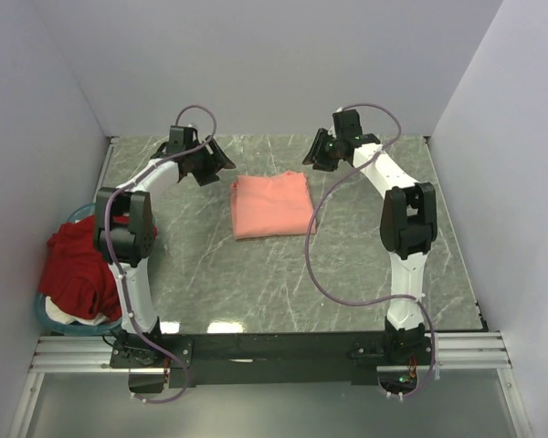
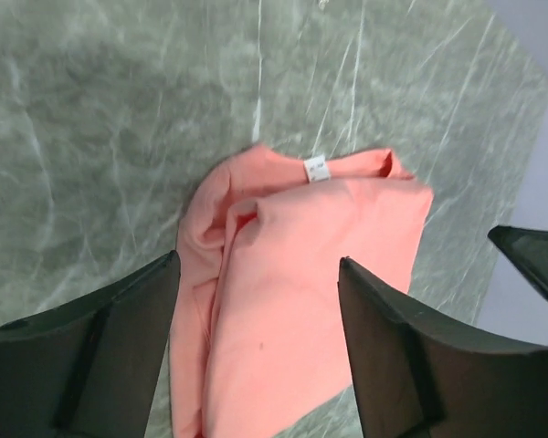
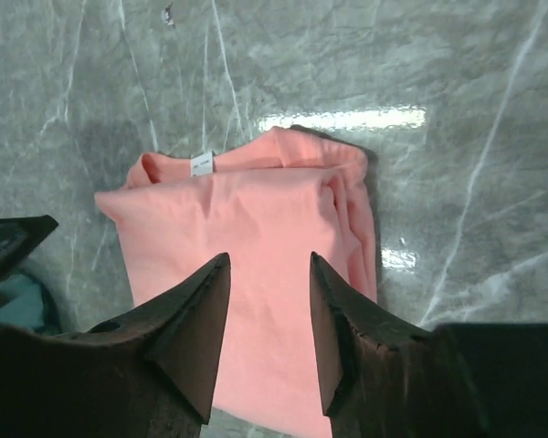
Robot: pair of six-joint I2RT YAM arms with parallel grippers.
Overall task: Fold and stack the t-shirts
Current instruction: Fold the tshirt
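**Spotter:** Start from the left. What do you have?

**Operator:** At the far left I see the teal round basket [image 1: 47, 315] at the surface's edge, with the crumpled dark red cotton t-shirt [image 1: 78, 260] heaped in it and spilling over its rim. Nothing is touching it.

**Spotter:** And your left hand?

**Operator:** My left hand [image 2: 256, 274] hangs released, its fingers spread wide with nothing between them, above the left side of the salmon-pink cotton t-shirt [image 1: 271, 204]. That shirt lies folded into a neat rectangle at the middle of the grey-green marbled surface [image 1: 256, 287], towards the far side. Its white neck label [image 2: 317, 169] shows at one end.

**Spotter:** The right?

**Operator:** My right hand [image 3: 268, 260] is released too, its gap narrower and holding nothing. It hovers just off the shirt's far right corner.

**Spotter:** So which step are we at?

**Operator:** I judge the pink fold unfinished, so less than half the job is done. The red shirt comes after the pink one. My left arm is the nearer one, so it should reach into the basket, pinch a single layer near the collar or hem, and drag the shirt onto open surface. There I can spread it flat with both hands before folding. The heap may come out bunched, or it may tug the basket along.
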